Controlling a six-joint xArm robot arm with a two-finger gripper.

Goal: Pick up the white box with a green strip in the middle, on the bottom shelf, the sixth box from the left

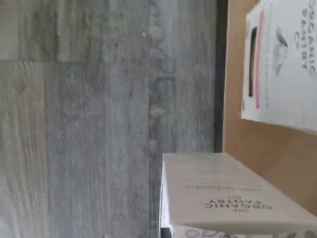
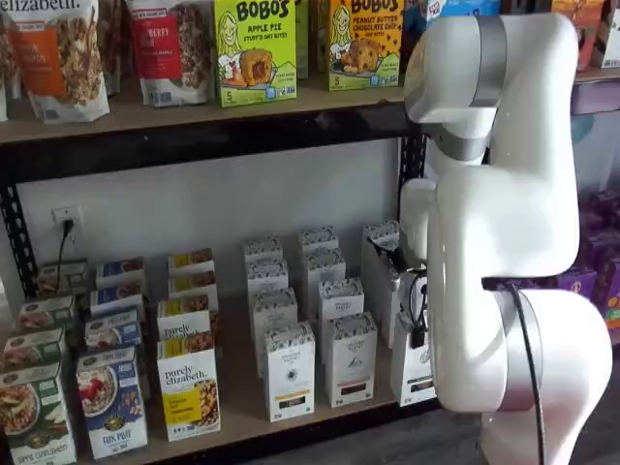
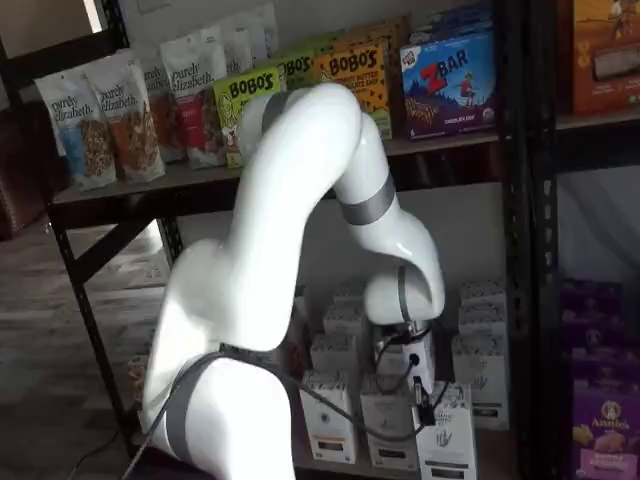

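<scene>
Gripper [image 2: 405,266] low over bottom shelf [image 2: 242,402], fingers side-on, spread or pinching: cannot tell. White box [image 2: 415,360] upright at front rail, roughly 6 o'clock beneath fingers, long axis vertical.

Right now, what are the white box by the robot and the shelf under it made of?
The white box looks like thin matte cardboard: flat printed faces and sharp folded edges, with no shine. The bottom shelf looks like pale bare plywood, smooth and unpainted, edged by a black rail that seems to be painted metal.
</scene>
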